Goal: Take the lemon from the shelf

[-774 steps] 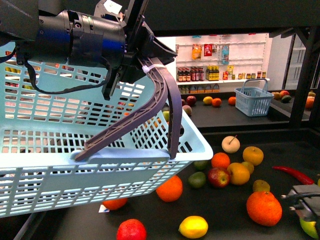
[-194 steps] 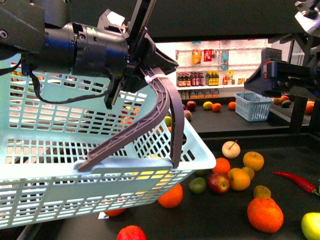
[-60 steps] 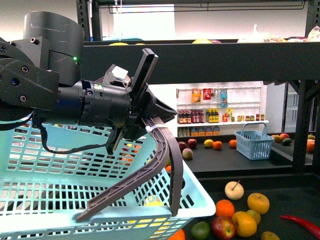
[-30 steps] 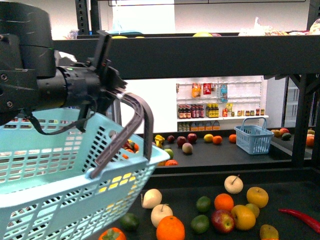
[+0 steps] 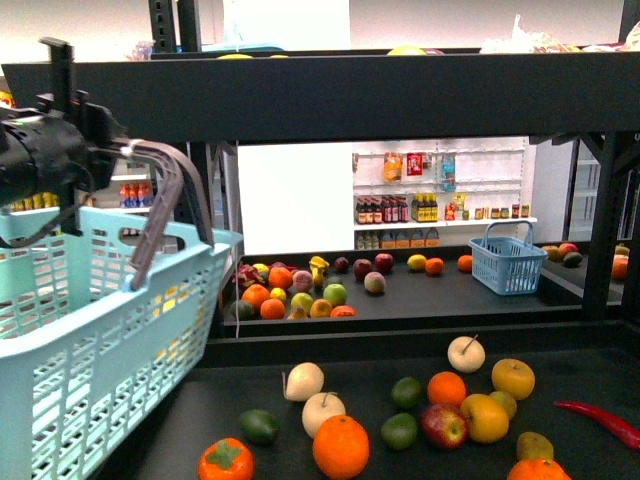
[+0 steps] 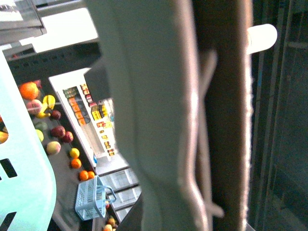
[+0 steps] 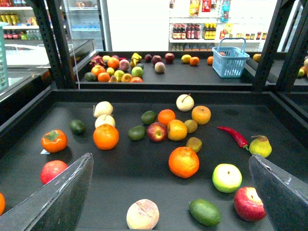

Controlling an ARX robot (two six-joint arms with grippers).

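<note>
left gripper [image 5: 105, 140]: far left, clamped shut on the grey handle [image 5: 165, 190] of the pale blue basket [image 5: 110, 340]; its wrist view shows that handle close up, with fruit and bottle shelves behind
pale blue basket: hangs tilted from the handle at the left edge of the front view
lemon [image 5: 166, 297]: seen only as yellow patches through the basket's side slots, so inside the basket as far as I can tell
lemon axis: long axis and pointing direction unreadable, since the slots hide its outline
shelf [image 5: 400, 95]: black metal frame, thick beam across the top, posts at the sides
surface: matte black tray [image 7: 134, 173] with a raised rim; loose fruit lies from the middle to the right – pale round ones, oranges, limes, a red apple, with a red chilli [image 5: 600, 422] far right
room: shop; a second black tray behind carries more fruit and a small blue basket [image 5: 508, 265]; white shelves of bottles [image 5: 400, 210] stand at the back
right gripper [image 7: 169, 159]: fingers spread wide, nothing between them, above the tray
</note>
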